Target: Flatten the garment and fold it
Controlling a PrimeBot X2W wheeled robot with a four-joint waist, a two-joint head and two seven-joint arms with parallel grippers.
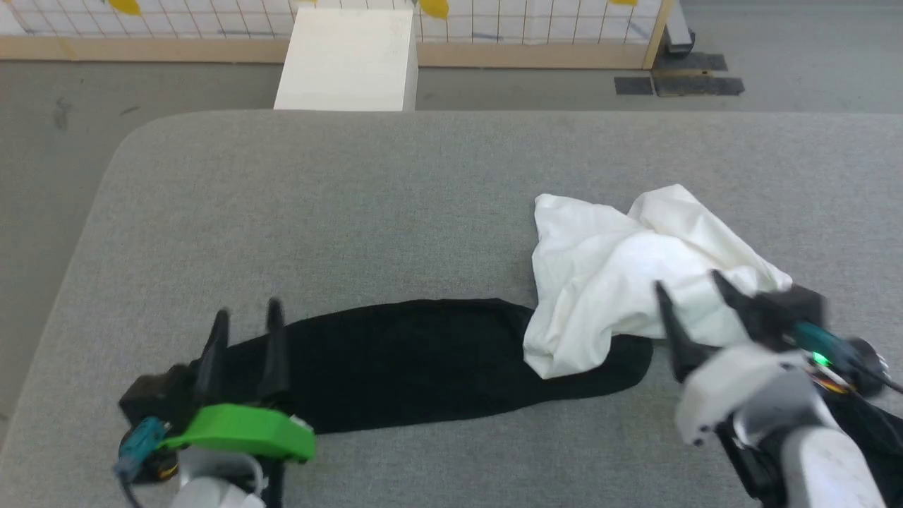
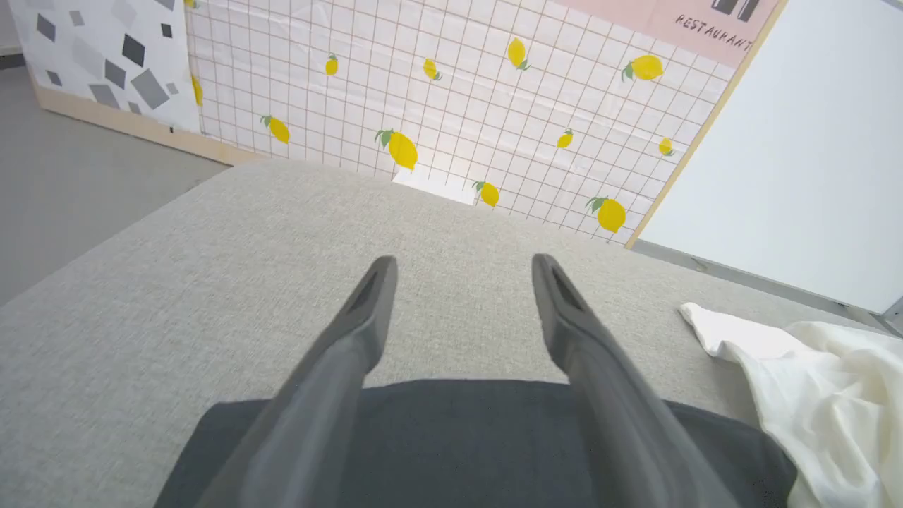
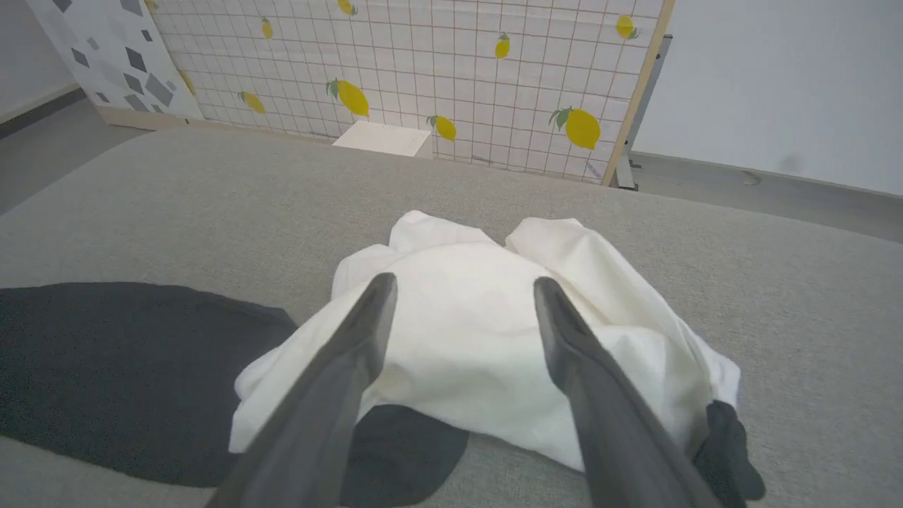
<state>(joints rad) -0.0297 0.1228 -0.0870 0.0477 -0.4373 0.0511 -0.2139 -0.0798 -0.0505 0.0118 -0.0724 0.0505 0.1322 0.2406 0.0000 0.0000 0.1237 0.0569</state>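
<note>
Nearest, the left hand [image 1: 248, 310] stands spread and empty over the end of the garment's [image 1: 423, 360] black sleeve, which lies flat on the grey counter [image 1: 353, 212]. The right hand [image 1: 688, 282], equally wide and empty, hangs above the crumpled white body, probably to spread it next.

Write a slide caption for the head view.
Left gripper and right gripper, jaws open, near crumpled garment on grey surface.

I see 1 support surface: grey fabric-covered pad [image 1: 353, 212], rounded corner at far left. Directly on it, 1 item: the garment [image 1: 451, 360]. Black section lies flat, running left-right along near side. White section is bunched w/ folds at right end, overlapping the black.
</note>
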